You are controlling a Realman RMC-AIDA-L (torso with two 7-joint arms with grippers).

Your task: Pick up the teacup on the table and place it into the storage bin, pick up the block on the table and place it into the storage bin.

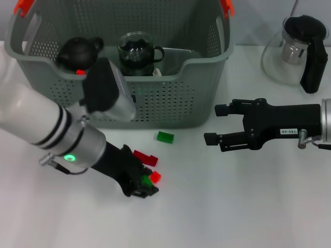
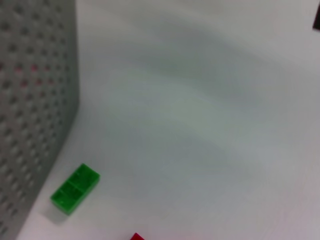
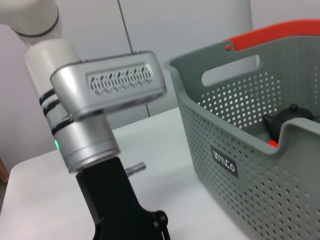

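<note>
Red block (image 1: pixel 155 177) lies touching the lowered left hand (image 1: pixel 144 186).

Bright, even light overhead; the white counter (image 1: pixel 248 206) shows only faint shadows. Up close, the green block (image 2: pixel 75 188) and the basket (image 2: pixel 30 125) wall look blurred.

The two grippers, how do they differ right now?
The left gripper is down on the table among the small blocks, at a green block and a red block; the right gripper hangs clear of everything beside the storage bin. The right one is plainly open; the left one's fingers are hidden. Both are black.
</note>
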